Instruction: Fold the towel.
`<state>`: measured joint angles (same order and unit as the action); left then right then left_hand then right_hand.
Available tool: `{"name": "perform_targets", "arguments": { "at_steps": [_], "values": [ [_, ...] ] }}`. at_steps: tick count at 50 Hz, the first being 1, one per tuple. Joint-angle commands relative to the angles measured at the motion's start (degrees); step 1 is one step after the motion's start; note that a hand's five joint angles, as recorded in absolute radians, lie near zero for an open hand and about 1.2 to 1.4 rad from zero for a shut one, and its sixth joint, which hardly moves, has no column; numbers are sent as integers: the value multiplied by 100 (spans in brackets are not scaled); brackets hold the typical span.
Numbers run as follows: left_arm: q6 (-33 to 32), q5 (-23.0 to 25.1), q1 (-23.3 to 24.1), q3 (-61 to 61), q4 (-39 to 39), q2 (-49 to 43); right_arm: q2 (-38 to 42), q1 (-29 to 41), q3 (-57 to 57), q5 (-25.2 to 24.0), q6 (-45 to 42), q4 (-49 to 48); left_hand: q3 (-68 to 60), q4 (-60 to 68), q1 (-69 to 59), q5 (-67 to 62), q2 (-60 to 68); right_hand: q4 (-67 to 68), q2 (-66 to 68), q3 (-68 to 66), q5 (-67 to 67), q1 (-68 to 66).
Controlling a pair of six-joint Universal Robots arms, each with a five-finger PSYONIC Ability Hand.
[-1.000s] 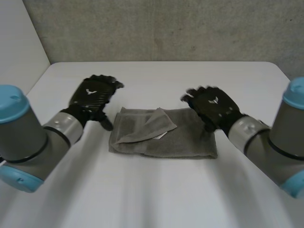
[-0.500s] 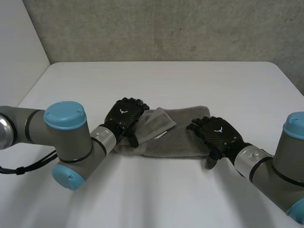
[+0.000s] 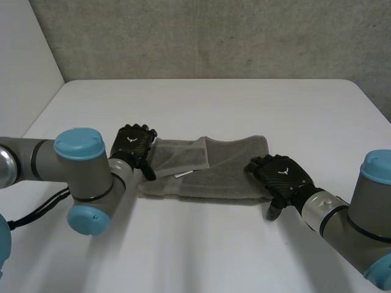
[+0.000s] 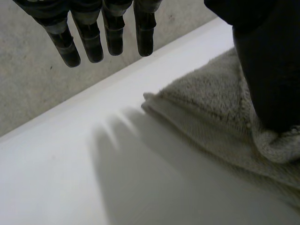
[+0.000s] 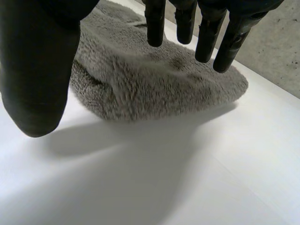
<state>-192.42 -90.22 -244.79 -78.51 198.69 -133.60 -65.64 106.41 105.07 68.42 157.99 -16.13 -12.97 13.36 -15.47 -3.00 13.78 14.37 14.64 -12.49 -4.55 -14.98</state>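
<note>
A grey towel [image 3: 229, 171] lies folded in a long band in the middle of the white table [image 3: 244, 104]. A flap [image 3: 180, 155] is turned over its left part, with a small white label at the flap's edge. My left hand [image 3: 133, 145] is at the towel's left end, open. In the left wrist view its fingers [image 4: 89, 42] hang straight above bare table beside the towel's corner [image 4: 201, 103], and the thumb rests against a towel fold. My right hand [image 3: 282, 176] is open at the towel's near right corner. Its straight fingers [image 5: 206, 33] hover over the towel's end [image 5: 154, 79].
A grey wall [image 3: 214, 36] stands behind the table's far edge. Bare table [image 3: 201, 244] stretches in front of the towel and on both sides. My left arm's elbow [image 3: 85, 177] lies low on the table, left of the towel.
Both hands came down from the towel's far side. The left hand then slid left off the flap to the towel's left end, and the flap lies flatter. The right hand settled at the near right corner.
</note>
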Motion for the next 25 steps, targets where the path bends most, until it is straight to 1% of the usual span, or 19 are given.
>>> {"name": "perform_targets", "arguments": {
  "at_steps": [1,2,9,15,18,22,23,25],
  "values": [
    [-24,-5,-43,-244,3,131,-54,-15,128,57,-22,-126,297,-336,509,262,-340,-437,869,249,-878,-835],
    [-24,-5,-43,-244,3,132,-54,-24,163,57,-31,-196,297,-336,509,262,-340,-437,1106,249,-1115,-1072],
    [-15,-13,-69,63,38,158,-54,-103,190,57,-49,-276,297,-336,492,245,-323,-437,1125,249,-1134,-1091],
    [46,48,-8,81,64,220,-63,-112,190,57,-58,-285,297,-336,492,245,-323,-437,1125,249,-1134,-1091],
    [46,66,98,46,99,237,-63,-112,199,57,-66,-276,297,-336,525,279,-356,-437,1125,249,-1134,-1091],
    [38,110,404,-59,135,360,-72,-112,199,57,-66,-276,297,-336,525,279,-356,-437,1108,249,-1117,-1074],
    [38,110,405,-59,135,361,-72,-112,199,57,-58,-276,297,-336,525,279,-356,-437,1125,249,-1134,-1091],
    [29,214,502,-182,143,439,-72,-112,199,57,-58,-276,297,-336,525,279,-356,-437,1108,249,-1117,-1074]
  ]
}}
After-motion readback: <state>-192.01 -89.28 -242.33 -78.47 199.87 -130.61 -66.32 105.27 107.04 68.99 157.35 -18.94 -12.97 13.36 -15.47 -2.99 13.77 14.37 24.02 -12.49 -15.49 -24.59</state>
